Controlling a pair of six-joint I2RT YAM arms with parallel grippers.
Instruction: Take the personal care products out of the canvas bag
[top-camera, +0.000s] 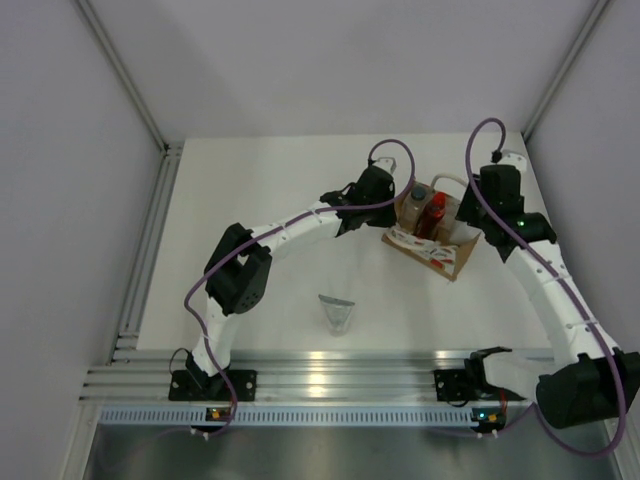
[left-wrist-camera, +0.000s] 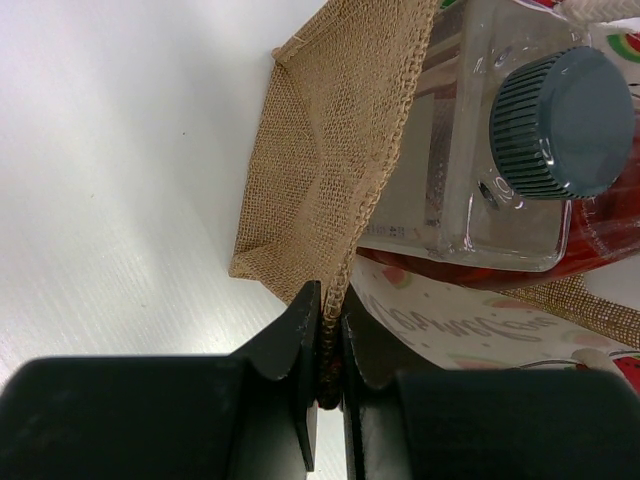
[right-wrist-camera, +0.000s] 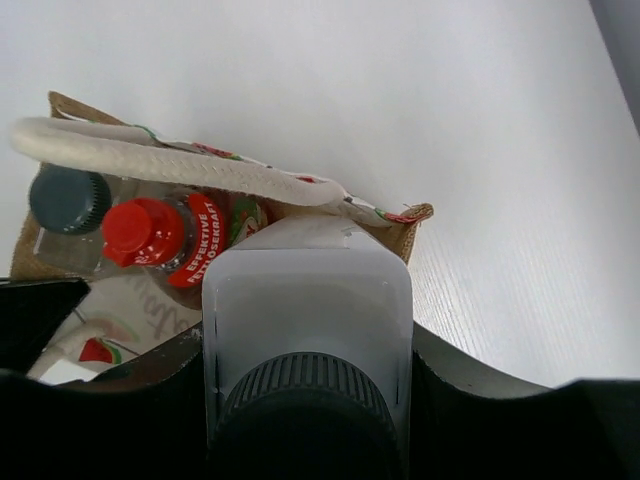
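Note:
The canvas bag (top-camera: 432, 254) stands at the back right of the table. My left gripper (left-wrist-camera: 333, 335) is shut on the bag's burlap rim (left-wrist-camera: 330, 150), at its left end (top-camera: 392, 222). The clear bottle with grey cap (left-wrist-camera: 565, 120) and the red bottle (left-wrist-camera: 600, 240) stand inside; both also show in the top view, clear (top-camera: 419, 192) and red (top-camera: 437, 212). My right gripper (right-wrist-camera: 305, 340) is shut on the white squarish bottle (right-wrist-camera: 305, 290) at the bag's right end, by the white handle (right-wrist-camera: 180, 165). The grey pouch (top-camera: 337, 313) lies on the table outside the bag.
White walls and metal rails border the table on the left, back and right. The aluminium base rail (top-camera: 330, 385) runs along the near edge. The right arm (top-camera: 560, 290) arcs along the table's right side.

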